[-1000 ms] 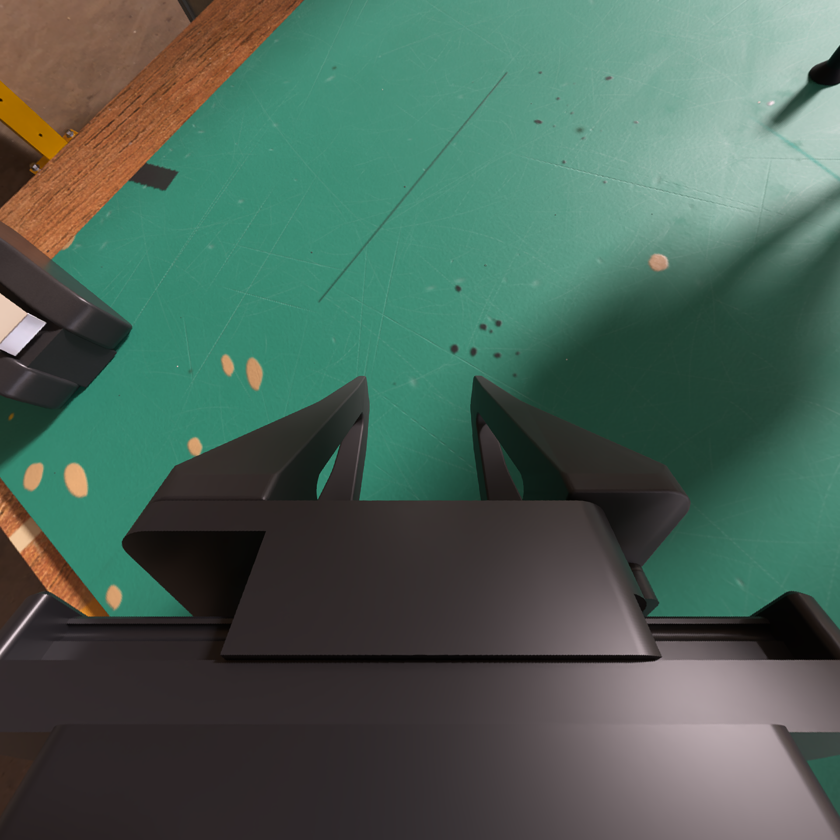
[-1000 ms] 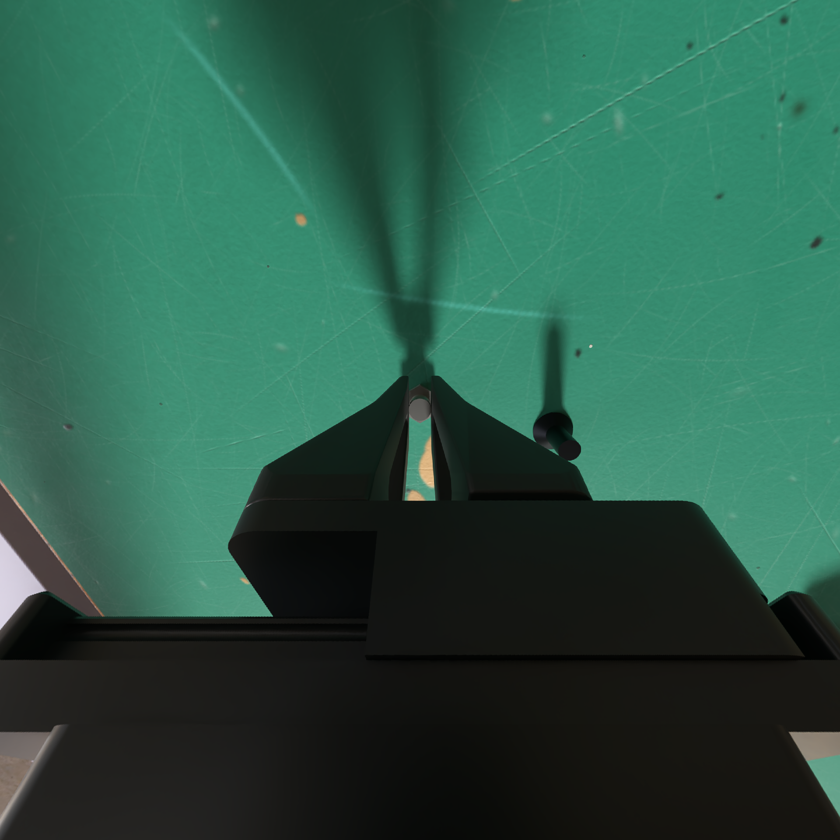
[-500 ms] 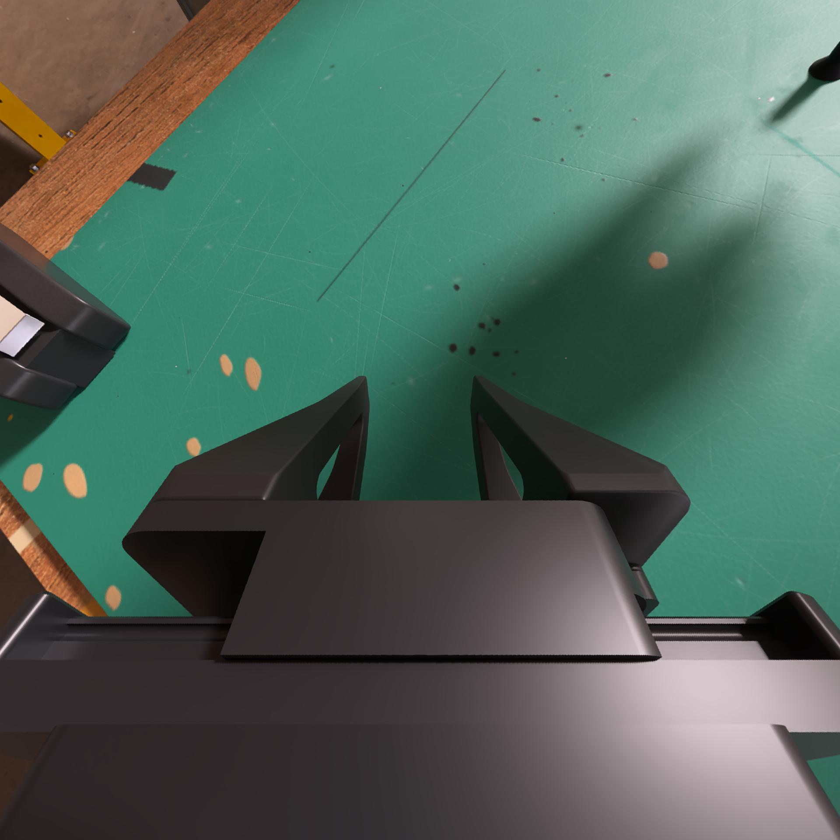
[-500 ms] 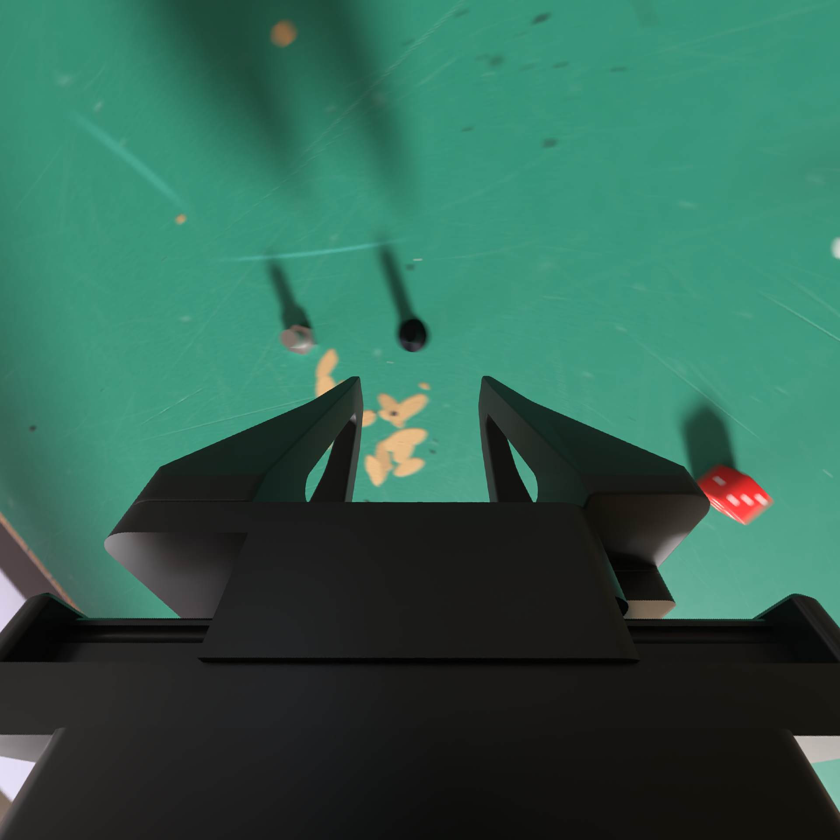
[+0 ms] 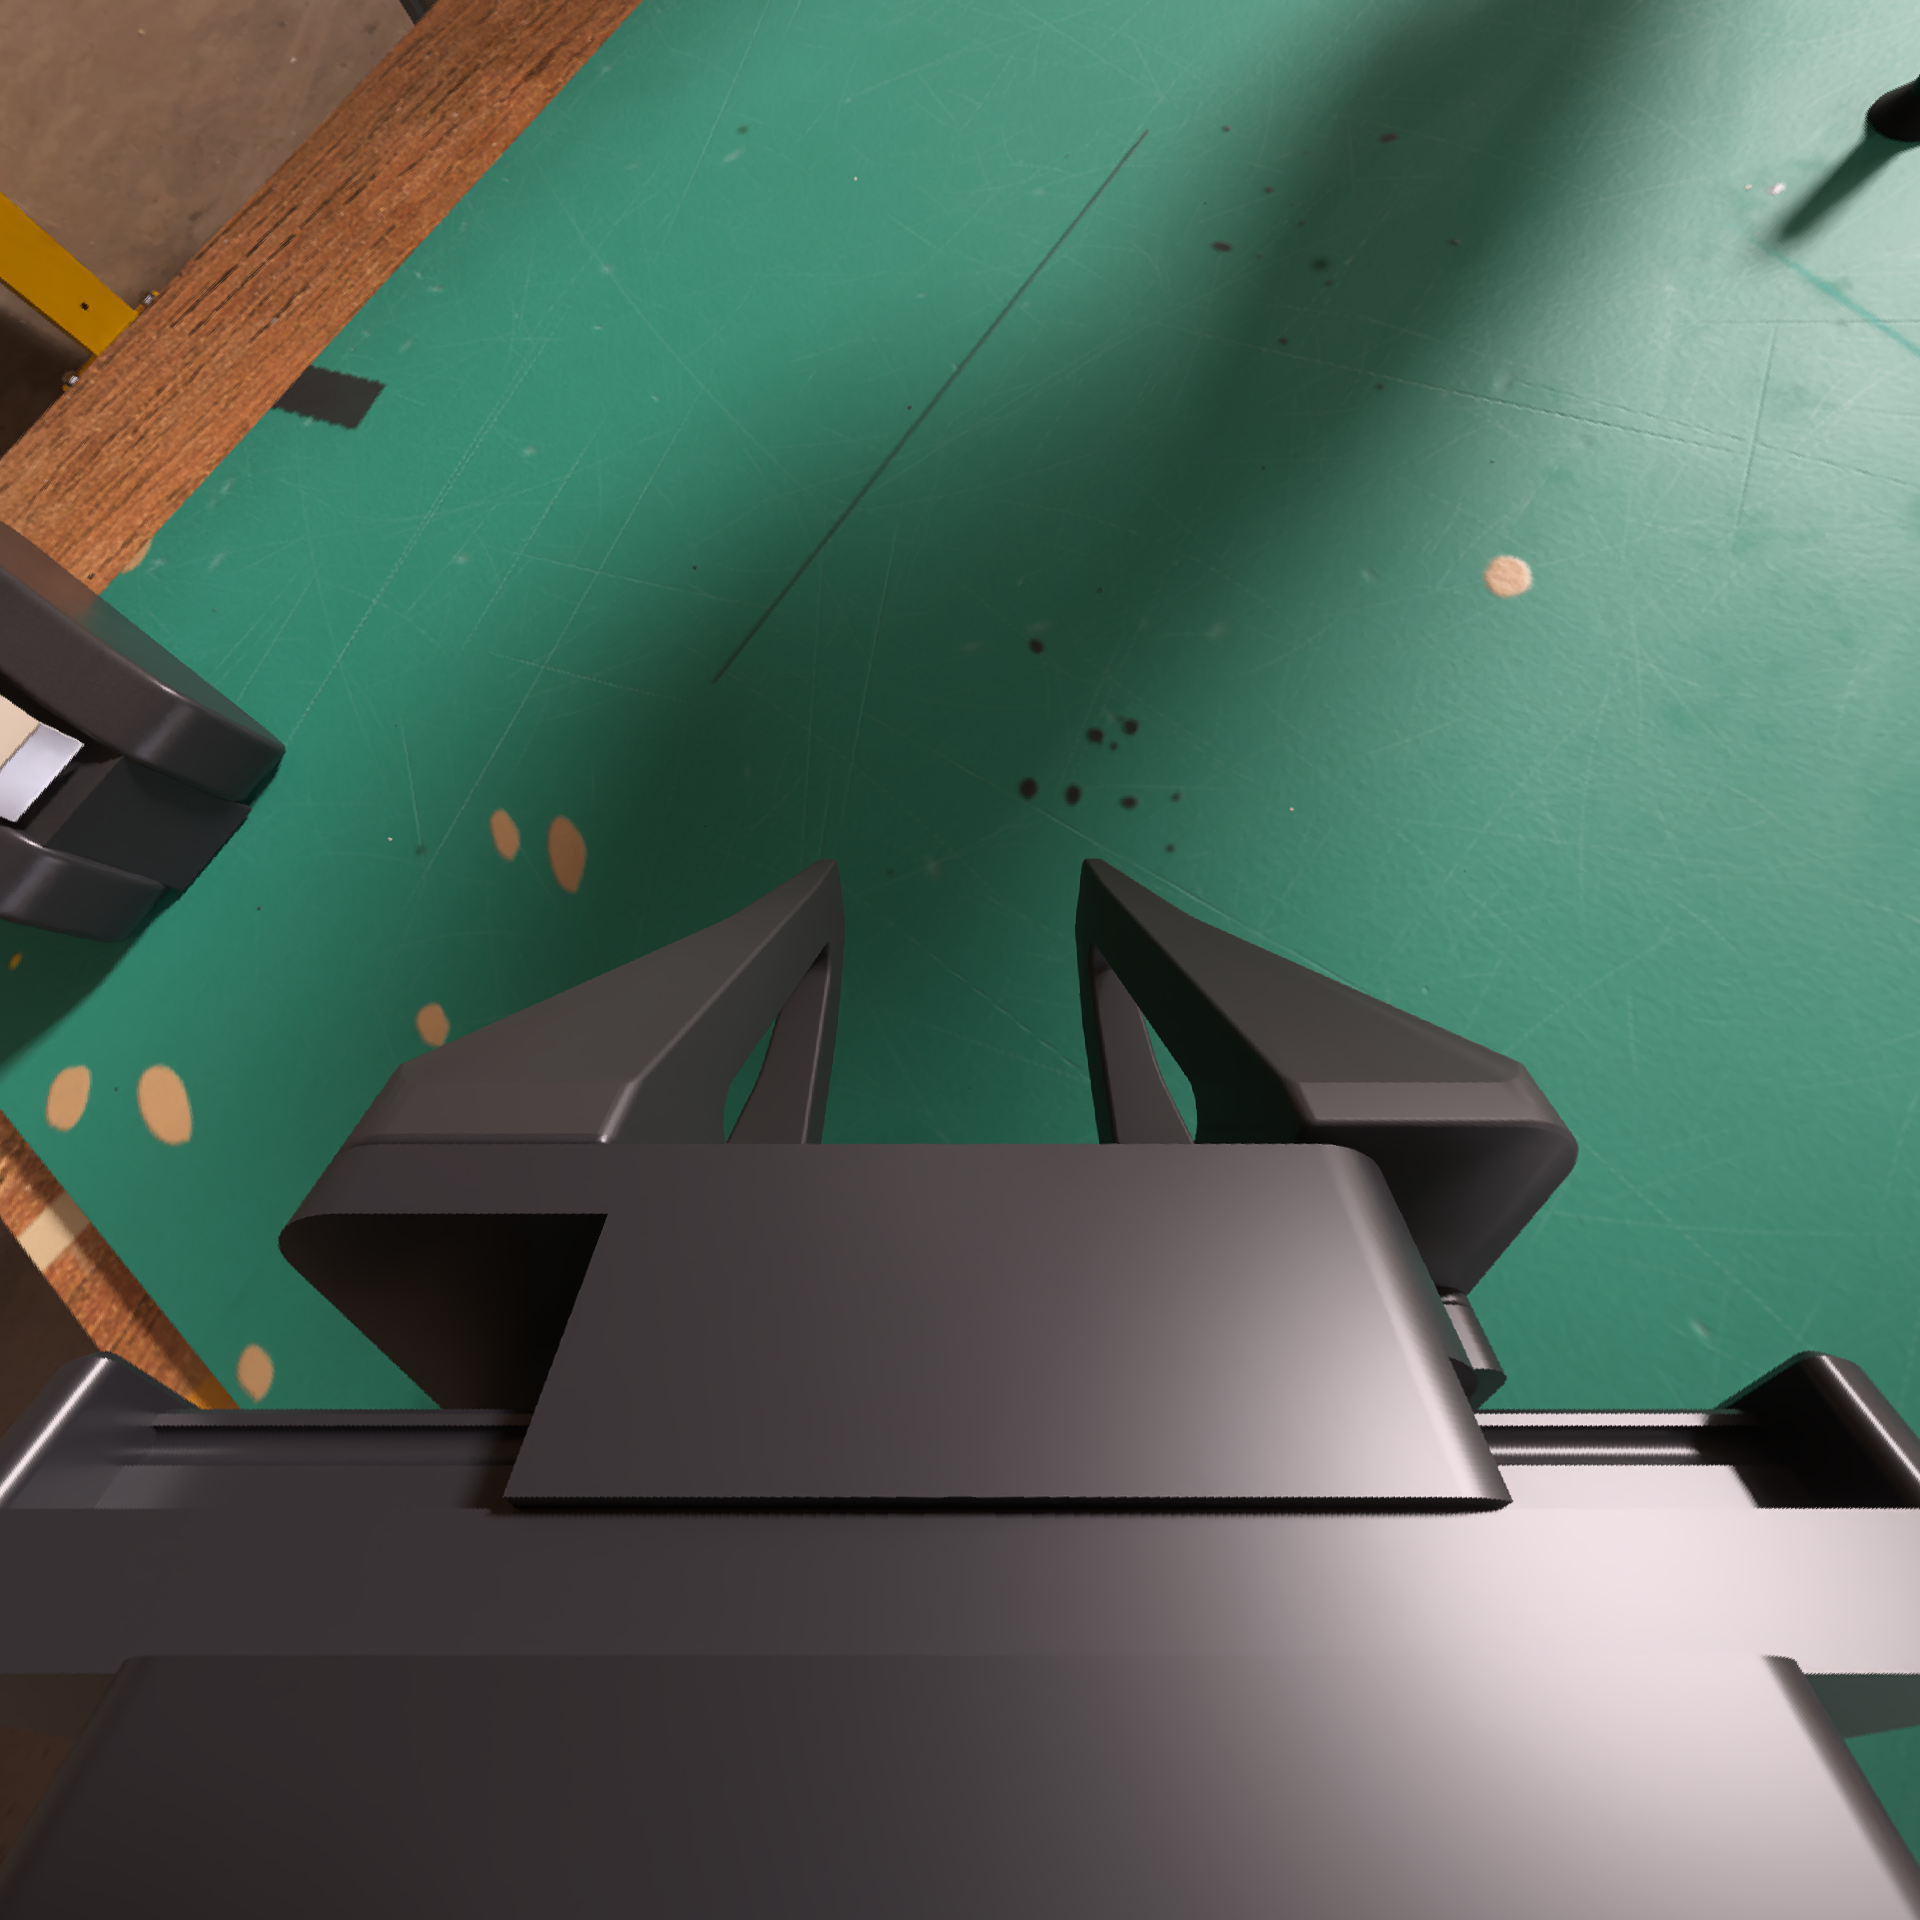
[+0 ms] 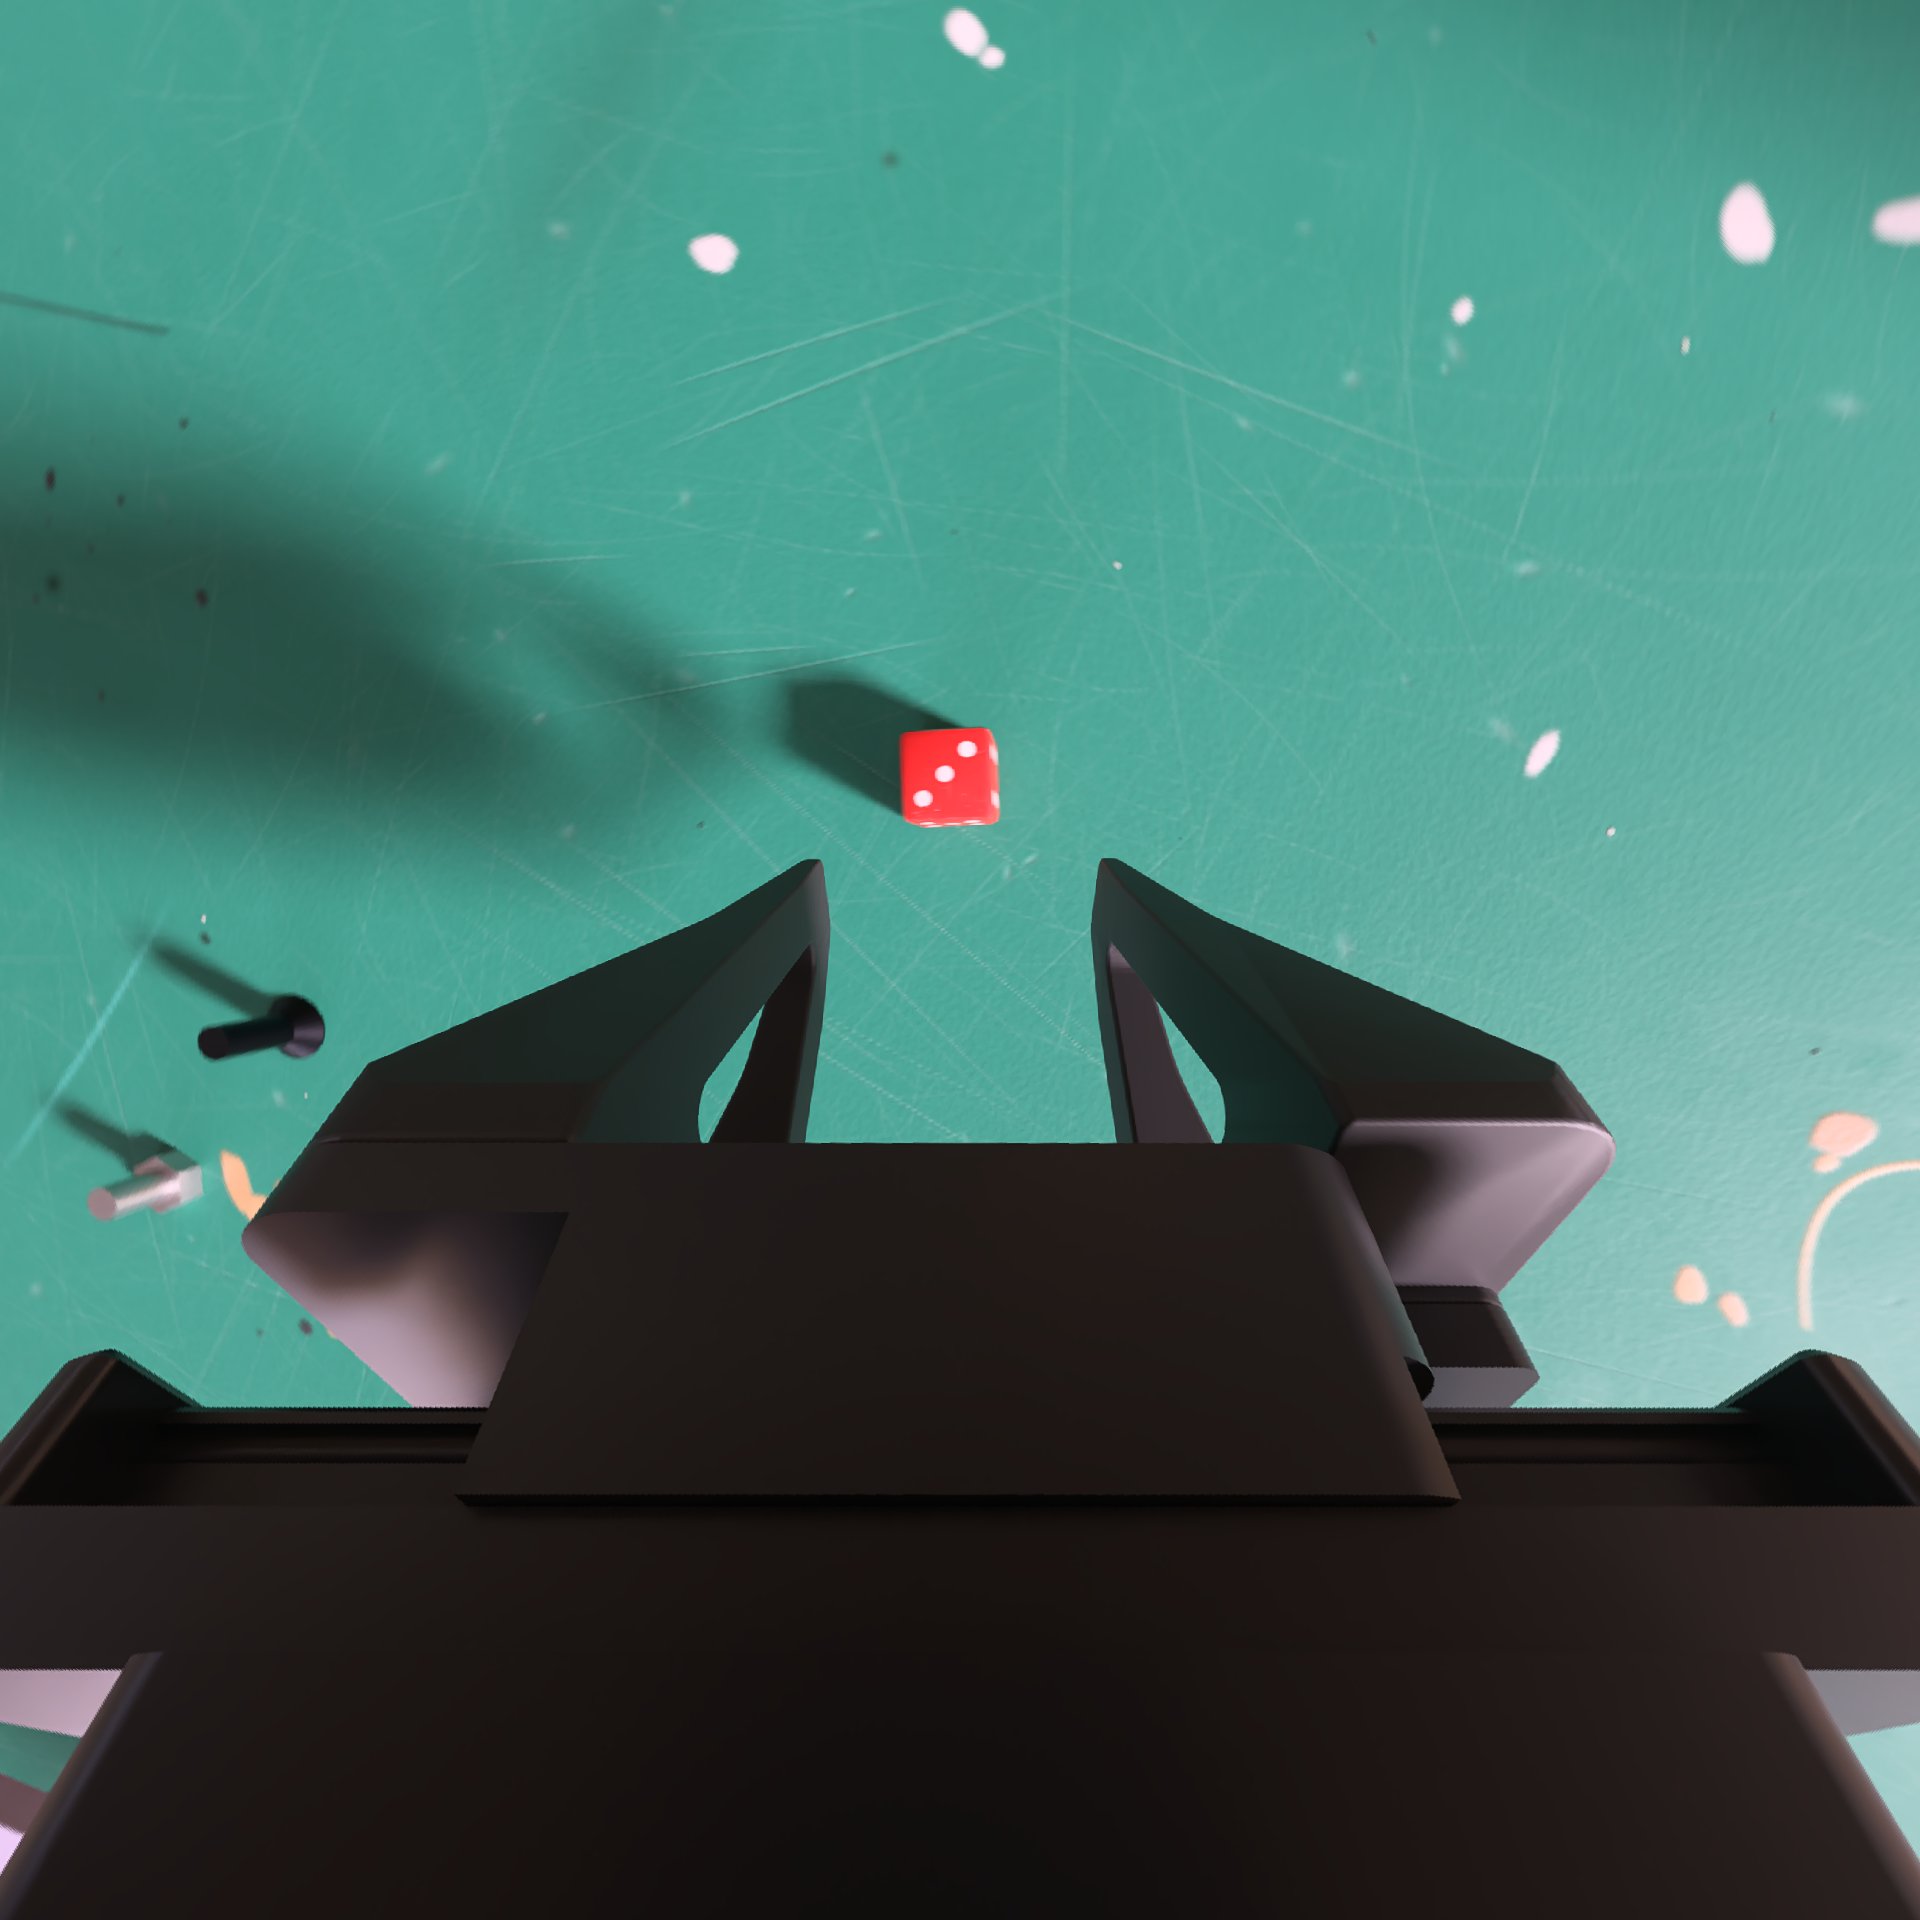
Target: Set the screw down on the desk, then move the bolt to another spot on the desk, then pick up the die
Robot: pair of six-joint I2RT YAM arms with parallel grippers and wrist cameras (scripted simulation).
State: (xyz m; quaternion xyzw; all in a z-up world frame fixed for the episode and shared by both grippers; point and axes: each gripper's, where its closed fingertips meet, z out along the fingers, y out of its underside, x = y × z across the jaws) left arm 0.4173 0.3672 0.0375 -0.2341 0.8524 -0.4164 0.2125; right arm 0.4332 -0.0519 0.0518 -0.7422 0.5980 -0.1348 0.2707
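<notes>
A red die (image 6: 949, 776) with white pips lies on the green mat (image 6: 1351, 623), just beyond and centred between the tips of my right gripper (image 6: 961, 868), which is open and empty above the mat. A black screw (image 6: 265, 1031) stands on its head at the left. A silver bolt (image 6: 145, 1190) lies a little nearer, at the far left. My left gripper (image 5: 958, 868) is open and empty over bare mat. A black object (image 5: 1896, 114), probably the screw, shows at the top right edge of the left wrist view.
The wooden desk edge (image 5: 260, 312) runs along the left of the mat in the left wrist view. A dark arm base (image 5: 114, 769) stands at the left edge. The mat bears paint spots, scratches and arm shadows.
My right gripper opened, left the silver bolt on the mat beside the black screw, and swung right until the die came in front of its fingers. My left gripper has not moved.
</notes>
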